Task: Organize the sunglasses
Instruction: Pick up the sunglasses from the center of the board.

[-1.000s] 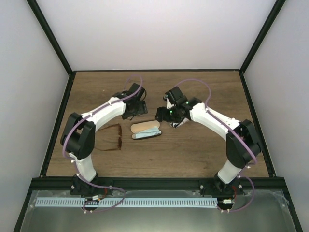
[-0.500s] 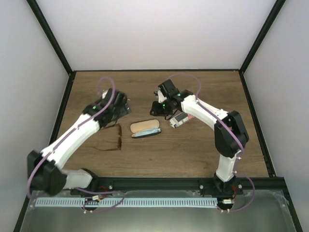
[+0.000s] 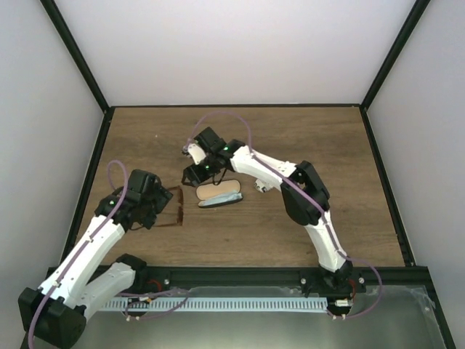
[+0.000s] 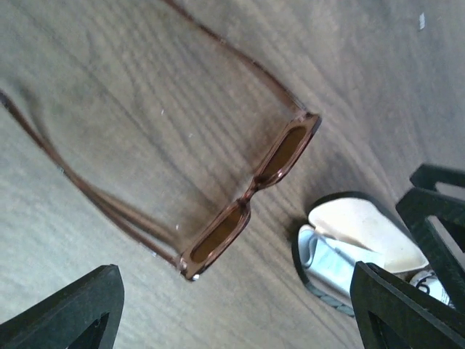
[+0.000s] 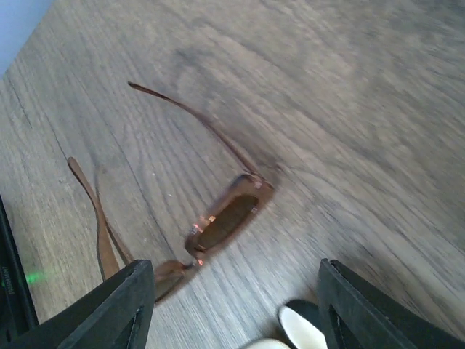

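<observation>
Sunglasses flat on the table, left of centre, temples running left. My left gripper hangs over them. Open case just right of the lenses, not touching. My right gripper sits above its rear left end.

Our left arm rises from the near edge of the tabletop and leans toward its left side. The left gripper points down, fingers spread wide. Our right arm stretches far across, past the middle. The right gripper tilts down, fingers apart too, though perhaps less widely; the blurred wrist view makes that hard to judge.
</observation>
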Robot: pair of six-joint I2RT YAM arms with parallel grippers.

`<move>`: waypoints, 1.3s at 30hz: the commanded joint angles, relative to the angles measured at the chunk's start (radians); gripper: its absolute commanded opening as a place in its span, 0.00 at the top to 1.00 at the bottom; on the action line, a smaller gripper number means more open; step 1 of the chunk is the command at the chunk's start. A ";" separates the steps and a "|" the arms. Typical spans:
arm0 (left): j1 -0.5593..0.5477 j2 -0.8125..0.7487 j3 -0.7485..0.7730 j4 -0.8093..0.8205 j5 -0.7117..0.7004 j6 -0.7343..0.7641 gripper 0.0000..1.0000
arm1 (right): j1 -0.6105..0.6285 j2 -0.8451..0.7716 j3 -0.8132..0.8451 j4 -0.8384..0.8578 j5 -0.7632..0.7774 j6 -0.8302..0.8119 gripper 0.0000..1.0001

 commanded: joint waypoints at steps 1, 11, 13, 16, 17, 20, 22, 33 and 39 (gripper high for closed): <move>0.007 0.009 0.035 -0.120 0.087 -0.143 0.14 | 0.048 0.008 0.089 0.047 0.059 -0.035 0.37; -0.006 -0.002 -0.183 -0.047 0.164 -0.517 0.26 | 0.028 -0.149 0.091 0.009 0.212 0.032 0.37; -0.006 0.008 -0.202 -0.019 0.129 -0.542 0.26 | 0.022 -0.203 0.080 0.009 0.210 0.036 0.37; -0.005 0.047 -0.239 0.076 0.120 -0.565 0.28 | 0.017 -0.244 0.087 -0.016 0.200 0.012 0.37; -0.006 0.069 -0.247 0.108 0.127 -0.572 0.28 | 0.016 -0.252 0.088 -0.024 0.198 0.009 0.37; -0.006 0.127 -0.233 0.156 0.131 -0.575 0.28 | 0.015 -0.289 0.045 -0.020 0.178 0.016 0.37; -0.005 0.154 -0.214 0.156 0.115 -0.578 0.27 | 0.014 -0.311 0.006 -0.009 0.170 0.022 0.37; -0.004 0.350 -0.146 0.101 0.140 -0.586 0.30 | 0.006 -0.324 -0.013 -0.039 0.189 0.030 0.36; -0.004 0.424 -0.133 0.131 0.170 -0.580 0.42 | -0.002 -0.336 -0.023 -0.044 0.201 0.025 0.36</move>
